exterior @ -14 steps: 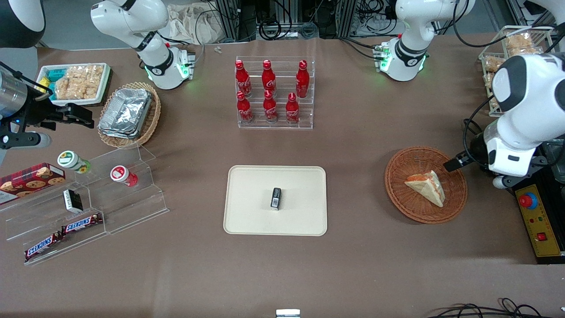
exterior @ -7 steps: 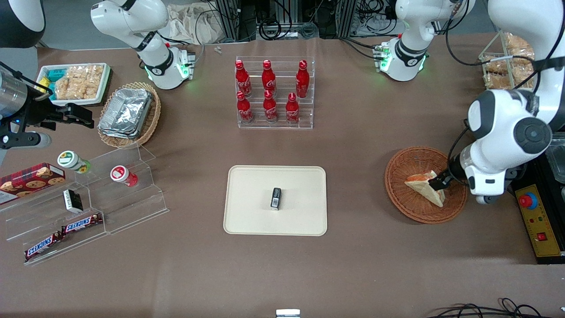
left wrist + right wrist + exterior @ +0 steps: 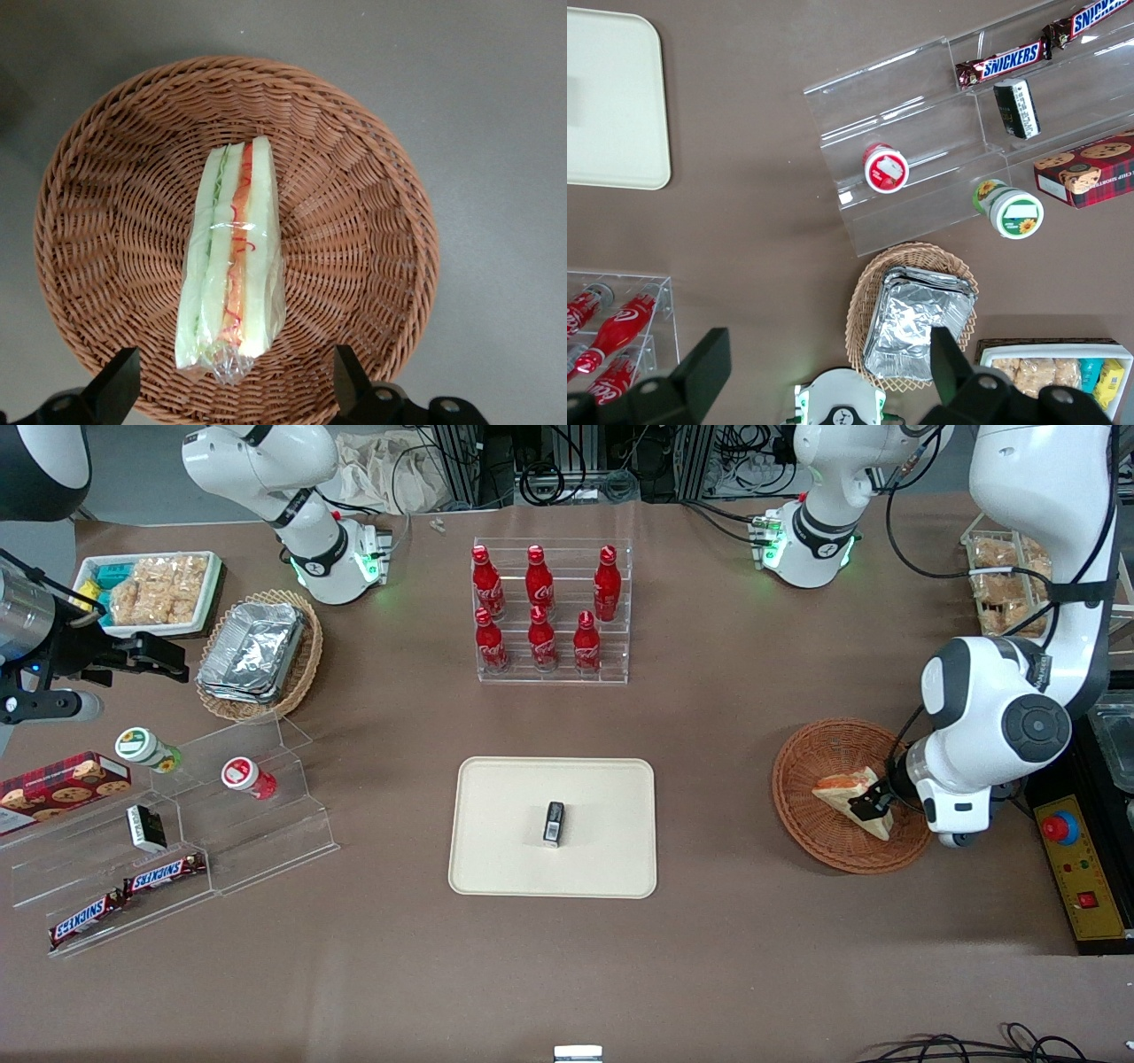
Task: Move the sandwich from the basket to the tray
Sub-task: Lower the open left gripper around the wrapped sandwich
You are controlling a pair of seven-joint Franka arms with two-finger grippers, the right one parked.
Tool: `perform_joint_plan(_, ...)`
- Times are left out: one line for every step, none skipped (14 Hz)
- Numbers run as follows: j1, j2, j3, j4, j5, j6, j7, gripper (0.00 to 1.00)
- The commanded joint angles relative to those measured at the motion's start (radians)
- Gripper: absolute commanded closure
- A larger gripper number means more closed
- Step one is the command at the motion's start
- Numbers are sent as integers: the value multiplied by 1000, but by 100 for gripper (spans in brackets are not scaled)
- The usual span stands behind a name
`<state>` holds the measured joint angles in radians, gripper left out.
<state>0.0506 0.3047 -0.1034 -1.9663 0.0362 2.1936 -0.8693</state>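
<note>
Here, nearest the front camera, the brown desk (image 3: 567, 974) lies bare for a stretch, and then comes the cream tray (image 3: 496, 868) with a small black box (image 3: 554, 823) lying on it. Toward the working arm's end sits the reddish-brown basket (image 3: 802, 766), and the sandwich (image 3: 842, 793) is in it, well apart from the tray. From the front, the end effector (image 3: 868, 804) hangs right over the sandwich's end, its dark tips partly covering the bread, so the gap between them is hard to read from there. The left wrist view settles it: the two black fingers (image 3: 120, 385) stand wide apart, one to each side of the wrapped wedge, touching neither it nor the wicker. That same view shows the sandwich (image 3: 232, 266) standing on its edge in the basket (image 3: 372, 221), its bread, green and orange-red layers facing up under clear film, which the front view shows only as a pale wedge. Farther off stands a clear rack of red bottles (image 3: 549, 611). The right wrist view alone looks straight down on the parked arm's end: the acrylic steps with candy bars (image 3: 1001, 62), a cookie box (image 3: 1085, 168) and the paler basket of foil containers (image 3: 917, 319).
</note>
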Motion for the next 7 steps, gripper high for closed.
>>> perform_joint_plan(5, -6, -1, -46, 18, 55, -27, 1)
perform_joint_plan(5, -4, -1, -52, 18, 63, -28, 1)
perform_joint_plan(5, 0, -1, -57, 18, 72, -28, 1)
perform_joint_plan(6, 11, -1, -57, 18, 84, -28, 1)
perform_joint_plan(6, 22, -1, -57, 18, 100, -28, 1)
perform_joint_plan(8, 31, 1, -59, 18, 121, -28, 1)
perform_joint_plan(8, 40, -1, -59, 18, 132, -28, 1)
